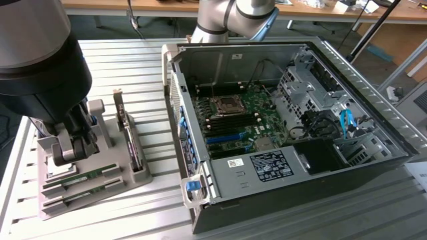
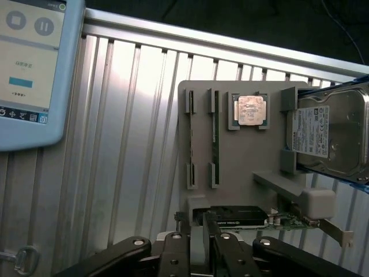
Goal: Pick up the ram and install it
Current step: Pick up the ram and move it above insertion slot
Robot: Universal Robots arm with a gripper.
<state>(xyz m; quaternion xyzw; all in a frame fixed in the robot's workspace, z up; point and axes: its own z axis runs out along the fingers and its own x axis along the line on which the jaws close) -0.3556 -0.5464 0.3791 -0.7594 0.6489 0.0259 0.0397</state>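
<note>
A robot arm's black gripper [image 2: 200, 238] hangs over a grey plastic holder tray [image 2: 242, 167] on a ribbed aluminium table [image 2: 127, 144]. Its jaws stand apart and grasp nothing. The ram [image 2: 214, 141], a thin, narrow green circuit-board stick, sits on edge in one of the tray's two long slots. Clips hold it at both ends, and from the wrist view it shows as little more than a dark green strip. A twin stick [image 2: 192, 141] stands in the slot just beside it and parallel to it. Neither stick touches the gripper.

The tray also carries a square silver-capped processor chip [image 2: 249, 109], a silver boxy hard drive [image 2: 331, 135] and a dark expansion card with a metal bracket [image 2: 236, 214]. The card lies nearest the gripper.

In the exterior view, an open grey computer case [image 1: 360, 70] lies on the table to the exterior view's right of the tray, its green motherboard [image 1: 233, 120] exposed. A pale blue touchscreen pendant [image 2: 29, 69] shows in the wrist view.
</note>
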